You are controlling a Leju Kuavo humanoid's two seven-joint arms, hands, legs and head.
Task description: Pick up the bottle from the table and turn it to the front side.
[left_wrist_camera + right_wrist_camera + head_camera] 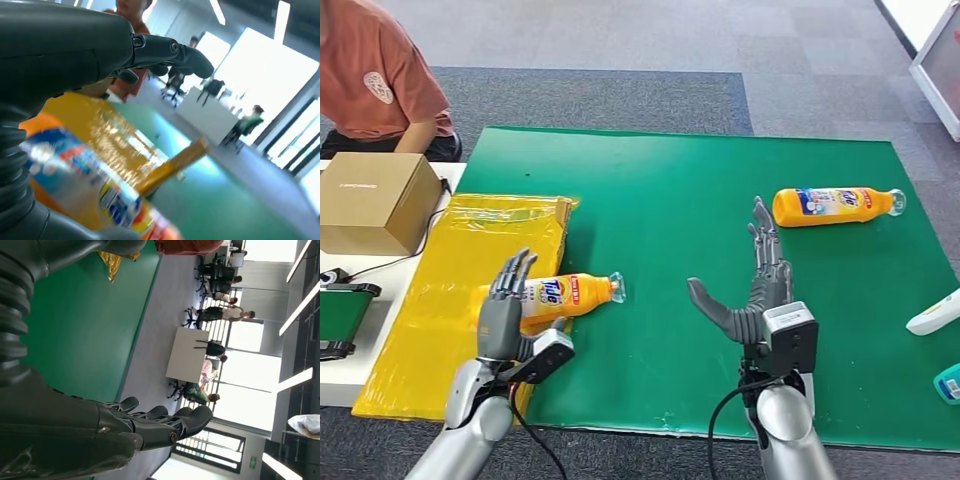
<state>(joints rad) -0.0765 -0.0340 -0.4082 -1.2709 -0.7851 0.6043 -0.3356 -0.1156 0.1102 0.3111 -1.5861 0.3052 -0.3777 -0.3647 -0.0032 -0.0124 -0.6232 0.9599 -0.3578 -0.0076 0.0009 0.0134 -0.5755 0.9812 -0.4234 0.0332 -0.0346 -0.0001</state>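
An orange bottle (561, 295) lies on its side at the edge of the green mat (682, 180), its clear cap pointing across the mat. I cannot tell what is inside. The left hand (505, 310) is just beside it, fingers wide, holding nothing. The right hand (754, 285) is over the mat's middle, fingers wide too. A second orange bottle (837, 205) lies far across the mat.

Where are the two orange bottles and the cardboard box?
Near bottle (565, 294): head view, on its label, beside the left robot hand.
Far bottle (833, 205): head view, on its label.
Cardboard box (373, 185): head view, on its top.
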